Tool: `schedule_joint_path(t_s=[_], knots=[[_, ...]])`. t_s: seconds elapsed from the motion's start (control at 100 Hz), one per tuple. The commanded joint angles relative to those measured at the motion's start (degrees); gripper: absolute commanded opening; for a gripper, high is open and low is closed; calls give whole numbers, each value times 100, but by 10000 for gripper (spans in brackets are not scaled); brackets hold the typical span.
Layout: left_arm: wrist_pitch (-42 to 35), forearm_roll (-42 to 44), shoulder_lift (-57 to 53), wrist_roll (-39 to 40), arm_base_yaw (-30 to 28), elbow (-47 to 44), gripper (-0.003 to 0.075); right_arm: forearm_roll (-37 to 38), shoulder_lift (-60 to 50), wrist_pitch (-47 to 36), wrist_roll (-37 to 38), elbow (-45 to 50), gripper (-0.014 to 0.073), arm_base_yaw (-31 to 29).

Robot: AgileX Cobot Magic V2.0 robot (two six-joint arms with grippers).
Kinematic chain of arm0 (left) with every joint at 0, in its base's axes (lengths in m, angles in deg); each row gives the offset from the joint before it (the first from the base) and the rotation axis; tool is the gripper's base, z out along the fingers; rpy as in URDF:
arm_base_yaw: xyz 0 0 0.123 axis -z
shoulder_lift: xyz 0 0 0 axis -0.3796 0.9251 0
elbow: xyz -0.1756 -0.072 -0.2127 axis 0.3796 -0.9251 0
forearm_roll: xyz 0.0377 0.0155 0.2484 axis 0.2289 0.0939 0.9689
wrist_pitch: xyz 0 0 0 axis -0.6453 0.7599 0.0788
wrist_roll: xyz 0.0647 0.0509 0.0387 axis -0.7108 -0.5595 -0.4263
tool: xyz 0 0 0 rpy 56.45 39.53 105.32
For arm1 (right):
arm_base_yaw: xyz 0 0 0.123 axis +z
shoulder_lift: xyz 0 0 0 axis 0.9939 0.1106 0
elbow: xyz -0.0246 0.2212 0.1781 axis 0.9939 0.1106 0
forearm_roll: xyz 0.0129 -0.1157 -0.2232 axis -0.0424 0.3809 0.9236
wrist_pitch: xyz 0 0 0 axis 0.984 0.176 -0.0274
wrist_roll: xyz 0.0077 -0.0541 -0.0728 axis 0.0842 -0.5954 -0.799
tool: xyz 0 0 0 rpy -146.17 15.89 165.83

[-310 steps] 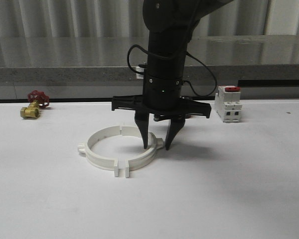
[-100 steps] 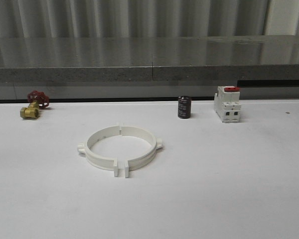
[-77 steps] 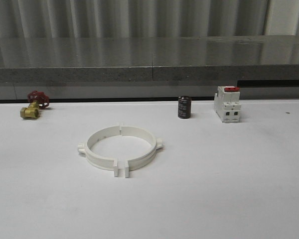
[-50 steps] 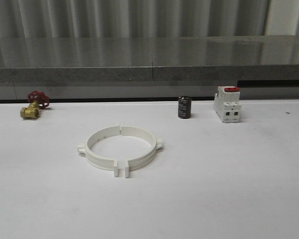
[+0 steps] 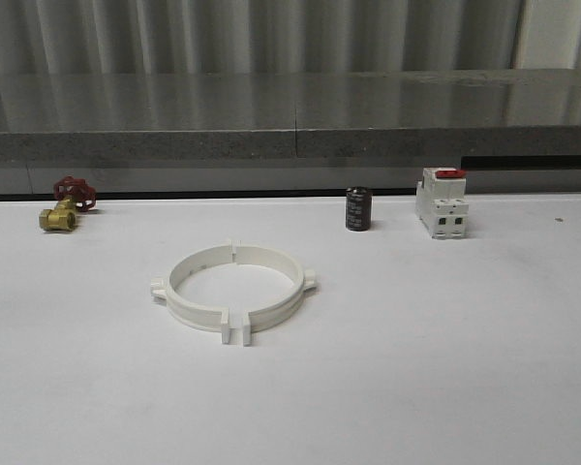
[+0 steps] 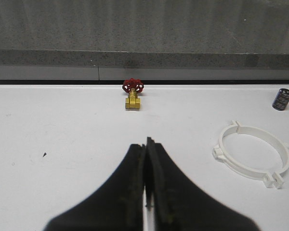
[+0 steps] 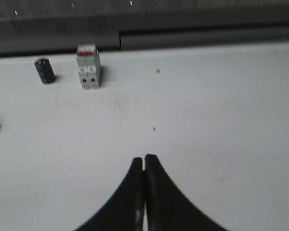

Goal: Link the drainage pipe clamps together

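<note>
You are looking at the clamps (image 5: 234,292) lying joined as a ring at left of centre in the front view. Your left gripper (image 6: 147,144) is sitting pressed together, well apart from them; your right gripper (image 7: 144,161) is likewise closed, empty.

desk (image 5: 445,368): white, flat
middle: drainage pipe clamps (image 5: 234,291), two halves lying flat as a ring
far left: brass valve (image 5: 64,205), red handwheel
far right: black cylinder (image 5: 358,208) upright, beside white switch (image 5: 443,202)
</note>
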State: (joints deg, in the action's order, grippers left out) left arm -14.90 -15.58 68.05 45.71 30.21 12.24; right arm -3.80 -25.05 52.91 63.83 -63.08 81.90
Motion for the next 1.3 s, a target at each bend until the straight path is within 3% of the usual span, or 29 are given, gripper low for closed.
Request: schedule_joint_path(t_s=[0.0, 0.39, 0.43, 0.67, 1.29], knots=[[-434, 3, 56, 7, -3, 148, -21, 58, -108, -1323, -251, 15, -65, -17], [-434, 3, 56, 7, -3, 148, -21, -78, -385, -5228, -276, 2262, -65, -17], [-434, 3, 56, 7, -3, 148, -21, -91, -508, -4808, -276, 2188, -65, -17], [-434, 3, 47, 7, -3, 148, -21, -91, -764, -4107, -276, 2215, -65, 11], [-434, 3, 47, 7, -3, 148, -21, -91, -752, -4100, -276, 2210, -65, 10]])
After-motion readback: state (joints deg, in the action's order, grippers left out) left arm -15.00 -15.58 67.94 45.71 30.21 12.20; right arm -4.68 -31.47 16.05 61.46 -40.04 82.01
